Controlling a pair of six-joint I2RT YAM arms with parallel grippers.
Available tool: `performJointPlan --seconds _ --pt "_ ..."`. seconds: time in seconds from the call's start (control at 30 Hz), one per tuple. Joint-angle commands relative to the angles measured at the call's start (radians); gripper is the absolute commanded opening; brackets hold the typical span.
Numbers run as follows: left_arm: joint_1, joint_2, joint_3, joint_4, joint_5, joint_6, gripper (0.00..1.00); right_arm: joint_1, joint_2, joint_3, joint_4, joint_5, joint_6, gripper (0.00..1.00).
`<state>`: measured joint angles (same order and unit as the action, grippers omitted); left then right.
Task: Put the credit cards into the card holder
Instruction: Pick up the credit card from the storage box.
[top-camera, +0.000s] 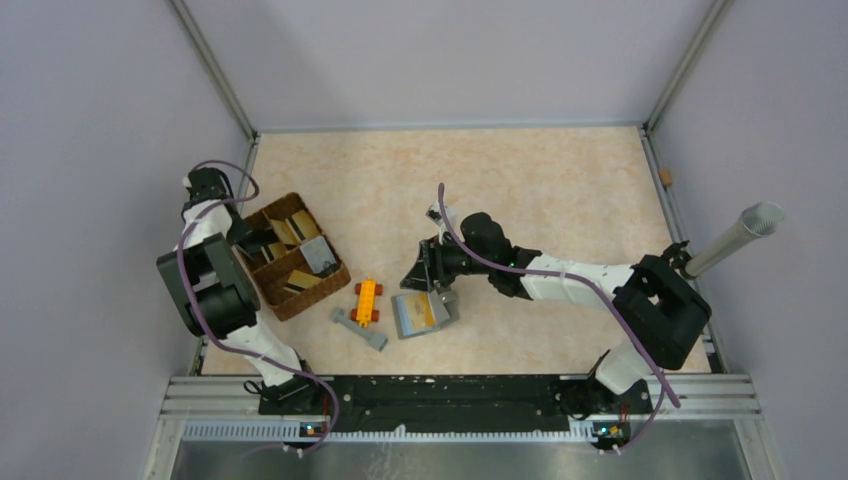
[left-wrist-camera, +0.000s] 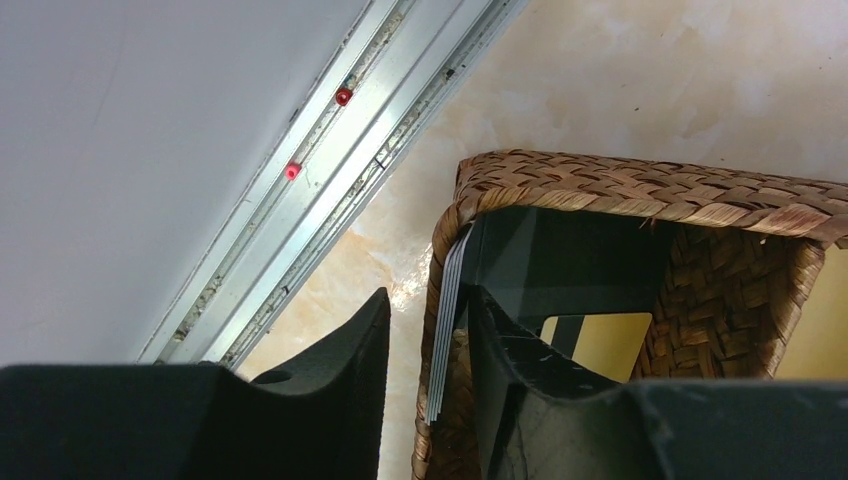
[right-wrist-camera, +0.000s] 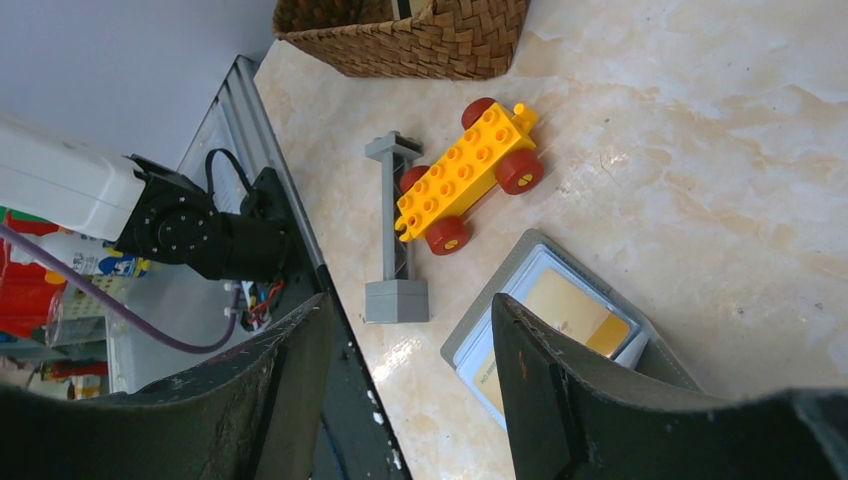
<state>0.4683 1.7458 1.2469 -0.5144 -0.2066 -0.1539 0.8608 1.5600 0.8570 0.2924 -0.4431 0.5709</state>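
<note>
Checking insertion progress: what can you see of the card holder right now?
The card holder is a flat grey wallet lying on the table near the front edge, just right of the yellow toy car. Its pale blue-grey pockets face up, with a gold card showing in one. The open right gripper hovers over it; contact unclear.

Finding no legible word, number, brand or sign in any view.
- Showing tiny dark print on pale card (right-wrist-camera: 480, 366) tucked at near-left corner of card holder (right-wrist-camera: 489, 298): too small for reading.
- Showing blue and white label on bottle (right-wrist-camera: 103, 265) far left of card holder, beyond table edge: blurred, unreadable.
- Carrying no visible lettering on gold card (right-wrist-camera: 570, 311) inside card holder.
</note>
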Motion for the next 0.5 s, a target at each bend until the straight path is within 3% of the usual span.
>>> performJointPlan --seconds 0.0,0.47 --pt "0.007 -0.049 0.020 0.036 -0.010 0.002 0.35 -0.009 0.006 -0.007 0.053 -0.015 0.004 0.58" --pt "0.007 -0.095 0.006 0.040 -0.009 0.001 0.30 -0.009 0.017 -0.003 0.053 -0.019 0.008 0.58"
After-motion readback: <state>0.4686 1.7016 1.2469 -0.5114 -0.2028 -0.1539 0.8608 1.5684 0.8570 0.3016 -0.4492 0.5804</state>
